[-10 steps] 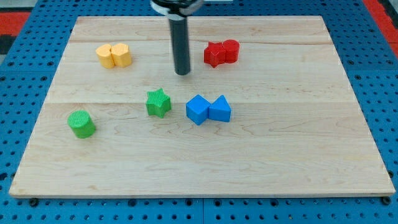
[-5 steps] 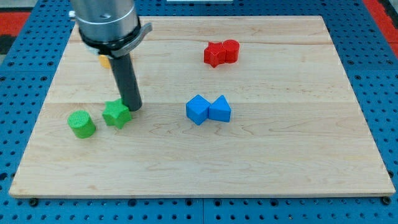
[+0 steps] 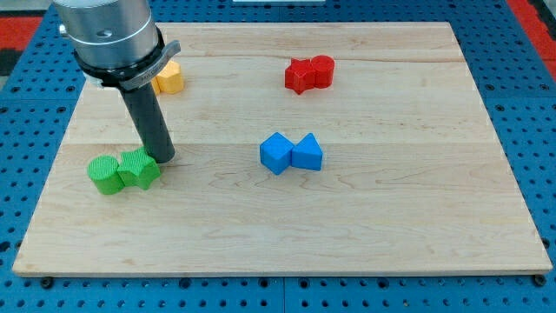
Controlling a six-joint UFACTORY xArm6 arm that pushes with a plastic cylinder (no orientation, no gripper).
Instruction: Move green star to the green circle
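The green star is seen at about 8 o'clock on the table, pressed against the green circle, which lies just at its 9 o'clock side; the two blocks are touching. My tip is planted at the star's 2 o'clock corner, touching it or very nearly so. No fingers are carried by the arm, only the dark rod, so nothing is pinched and no spread or closing can be told.

At 10 o'clock of the table a yellow block is partly hidden behind the arm's grey body; its shape cannot be made out. At about 1 o'clock two red blocks are set touching one another. Near the table's centre, slightly toward 3 o'clock, a blue block is touched on its 3 o'clock side by a blue triangle.
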